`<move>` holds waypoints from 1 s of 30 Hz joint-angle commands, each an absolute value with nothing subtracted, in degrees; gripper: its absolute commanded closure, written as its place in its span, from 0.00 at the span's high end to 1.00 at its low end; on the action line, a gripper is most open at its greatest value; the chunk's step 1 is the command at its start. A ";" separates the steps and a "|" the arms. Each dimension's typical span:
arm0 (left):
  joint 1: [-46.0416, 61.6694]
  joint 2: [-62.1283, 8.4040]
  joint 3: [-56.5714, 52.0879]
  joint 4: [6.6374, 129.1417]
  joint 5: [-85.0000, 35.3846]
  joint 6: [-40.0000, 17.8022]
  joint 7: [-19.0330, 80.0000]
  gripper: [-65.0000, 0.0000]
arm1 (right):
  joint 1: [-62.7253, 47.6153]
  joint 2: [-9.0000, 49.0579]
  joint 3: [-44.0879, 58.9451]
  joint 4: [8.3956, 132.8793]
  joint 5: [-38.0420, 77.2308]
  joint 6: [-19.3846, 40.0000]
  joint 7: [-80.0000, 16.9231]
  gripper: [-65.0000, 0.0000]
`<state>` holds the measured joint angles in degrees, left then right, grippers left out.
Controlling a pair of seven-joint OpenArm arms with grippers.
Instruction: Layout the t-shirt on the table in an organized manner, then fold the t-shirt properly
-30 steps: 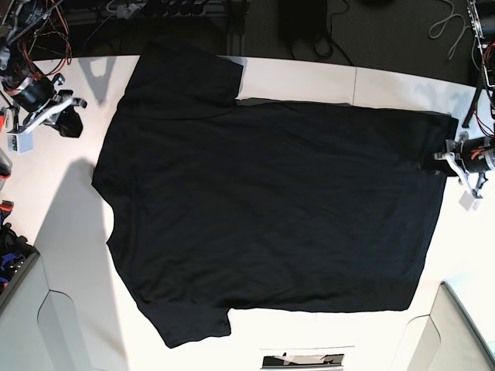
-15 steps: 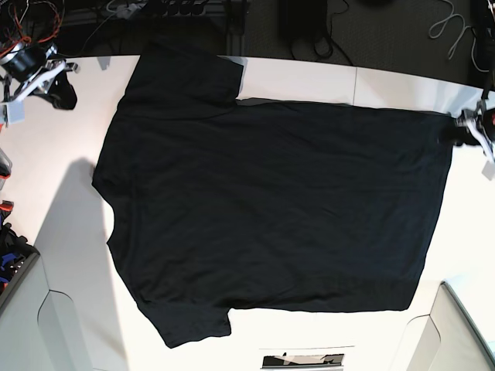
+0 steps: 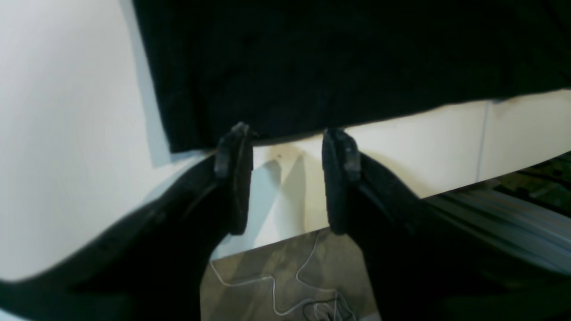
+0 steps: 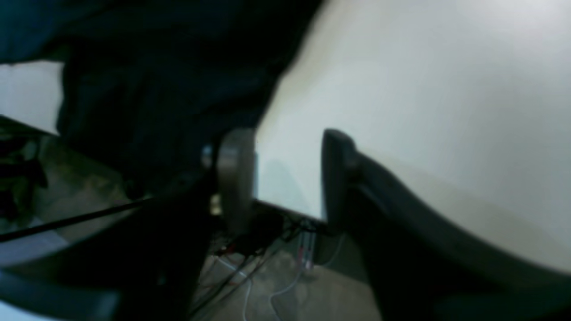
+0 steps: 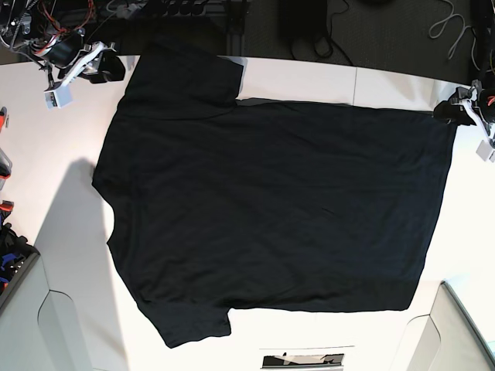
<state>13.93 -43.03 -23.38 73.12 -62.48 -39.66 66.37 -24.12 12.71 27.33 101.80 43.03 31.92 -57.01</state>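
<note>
Black cloth covers most of the white table (image 5: 309, 77): the t-shirt (image 5: 271, 209) lies flat, plain side up, sleeves at the left, apparently spread ready for folding. At the far left corner the right claw (image 5: 108, 68) stands part open and empty by the upper sleeve. At the right, the left claw (image 3: 285, 178) stands part open at the hem corner, gripping nothing. No containers hold anything here.
</note>
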 commanded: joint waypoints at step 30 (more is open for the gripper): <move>11.88 -40.60 -32.71 62.48 -55.35 -40.00 48.66 0.56 | -24.16 12.69 23.86 101.97 46.37 31.31 -57.25 0.52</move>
